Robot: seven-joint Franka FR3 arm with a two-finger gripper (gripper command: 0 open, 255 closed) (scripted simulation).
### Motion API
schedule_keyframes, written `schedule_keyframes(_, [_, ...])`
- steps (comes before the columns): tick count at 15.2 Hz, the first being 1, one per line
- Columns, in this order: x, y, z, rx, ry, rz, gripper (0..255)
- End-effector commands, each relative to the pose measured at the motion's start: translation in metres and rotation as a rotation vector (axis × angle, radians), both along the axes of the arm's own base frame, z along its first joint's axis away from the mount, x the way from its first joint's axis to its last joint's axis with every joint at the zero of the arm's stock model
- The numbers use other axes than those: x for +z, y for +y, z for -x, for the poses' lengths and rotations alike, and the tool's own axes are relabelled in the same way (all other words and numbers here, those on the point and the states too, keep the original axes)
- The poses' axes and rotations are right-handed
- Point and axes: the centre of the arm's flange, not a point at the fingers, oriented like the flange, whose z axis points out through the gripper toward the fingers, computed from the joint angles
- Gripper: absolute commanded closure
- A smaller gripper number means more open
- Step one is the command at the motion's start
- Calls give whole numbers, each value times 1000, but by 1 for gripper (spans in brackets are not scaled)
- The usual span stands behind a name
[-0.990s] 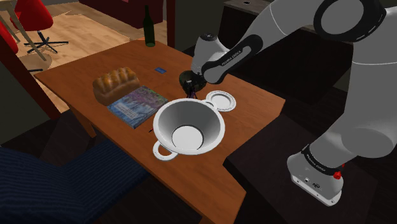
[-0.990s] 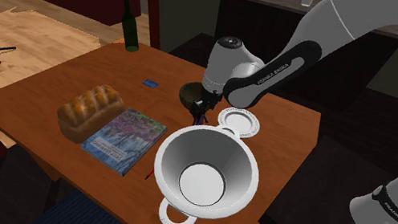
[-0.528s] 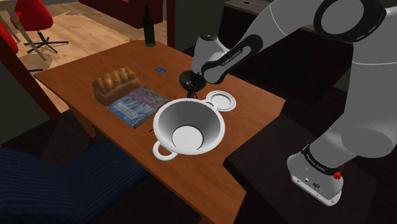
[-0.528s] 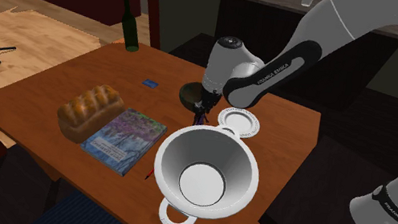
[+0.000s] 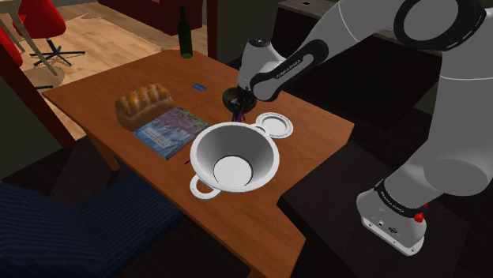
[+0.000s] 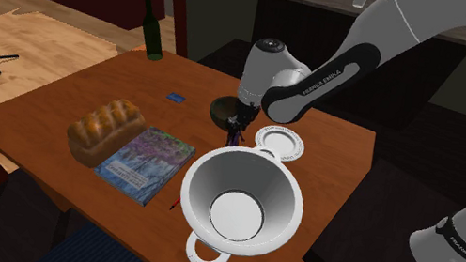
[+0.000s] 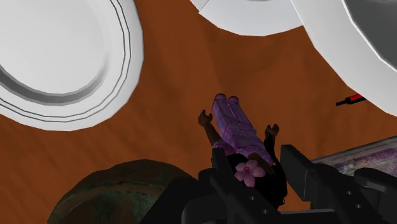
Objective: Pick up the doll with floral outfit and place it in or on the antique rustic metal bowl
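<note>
**A:** What sits on the wooden table (image 5: 87,99), from the shoulder view's left?

**B:** A loaf of bread (image 5: 144,103), then a book (image 5: 171,130) with a purple patterned cover. Next come a large white two-handled bowl (image 5: 234,156) and a small white plate (image 5: 275,125). Just past the white bowl's far rim hangs the black gripper (image 7: 254,162), its fingers clenched on the head of a doll (image 7: 238,130). The doll wears a purple floral outfit and dangles legs down. A dark, tarnished round bowl (image 7: 108,194) sits just beside it, under the wrist.

**A:** What could go wrong?

**B:** The grip is on the head alone, so I judge the doll could swing or slip out in transit. The white bowl is so near that a release could land the doll in the wrong vessel. The dangling legs could also catch the dark bowl's rim.

**A:** Any writing?

**B:** There is white lettering on the arm (image 6: 319,79), too small to read. The book and the green bottle (image 5: 185,35) show no legible text.
</note>
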Motion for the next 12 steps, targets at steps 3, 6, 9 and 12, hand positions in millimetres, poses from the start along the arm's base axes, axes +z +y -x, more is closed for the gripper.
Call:
schedule_keyframes(3, [20, -1, 0, 0, 0, 0, 255])
schedule_keyframes(6, [36, -1, 0, 0, 0, 0, 255])
schedule_keyframes(9, [52, -1, 0, 0, 0, 0, 255])
schedule_keyframes(12, [68, -1, 0, 0, 0, 0, 255])
